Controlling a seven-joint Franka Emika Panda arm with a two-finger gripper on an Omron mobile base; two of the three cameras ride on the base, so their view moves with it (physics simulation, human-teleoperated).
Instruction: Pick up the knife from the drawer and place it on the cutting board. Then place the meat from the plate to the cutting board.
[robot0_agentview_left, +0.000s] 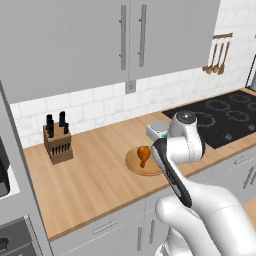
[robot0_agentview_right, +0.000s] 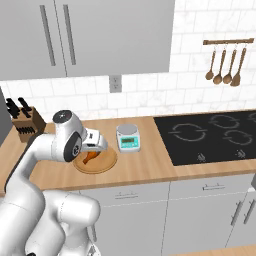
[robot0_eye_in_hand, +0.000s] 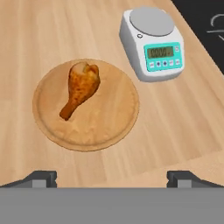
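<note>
The white arm rose from the base, bent at the elbow and reached toward twelve o'clock, wrist tipped downward. The gripper (robot0_eye_in_hand: 112, 177) hung with its jaws spread wide apart, fingertips (robot0_eye_in_hand: 41, 178) holding nothing between them.

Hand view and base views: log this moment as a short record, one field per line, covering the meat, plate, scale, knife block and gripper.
meat: drumstick lying on the plate, thick end toward the scale side
plate: round, wooden, on the counter
scale: beside the plate, apart from it, nearer the cooktop
knife block: against the wall, far from the plate
gripper: open, above the counter near the plate, holding nothing
</note>
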